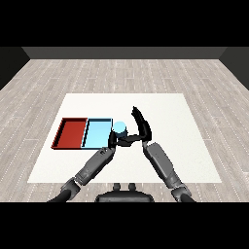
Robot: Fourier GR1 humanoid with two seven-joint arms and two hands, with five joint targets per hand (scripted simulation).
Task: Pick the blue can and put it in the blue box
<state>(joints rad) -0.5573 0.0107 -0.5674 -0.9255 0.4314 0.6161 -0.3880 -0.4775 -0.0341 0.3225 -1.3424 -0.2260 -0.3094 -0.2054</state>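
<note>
The blue can (pixel 119 128) stands upright just past the right edge of the light blue tray (pixel 97 133), its pale top facing up. My right hand (pixel 141 127) is at the can's right side. Its thumb crosses in front of the can's lower part and its fingers rise to the right with a gap between them and the can, so the hand is open beside the can. My left hand (pixel 112 141) is low beside the tray's right wall, just below and left of the can, with relaxed fingers that hold nothing. The can's base is hidden by both hands.
A red tray (pixel 69 133) lies directly left of the light blue one and shares a wall with it. Both trays hold nothing. The white table (pixel 170 112) stretches out to the right and behind the hands, with wooden floor around it.
</note>
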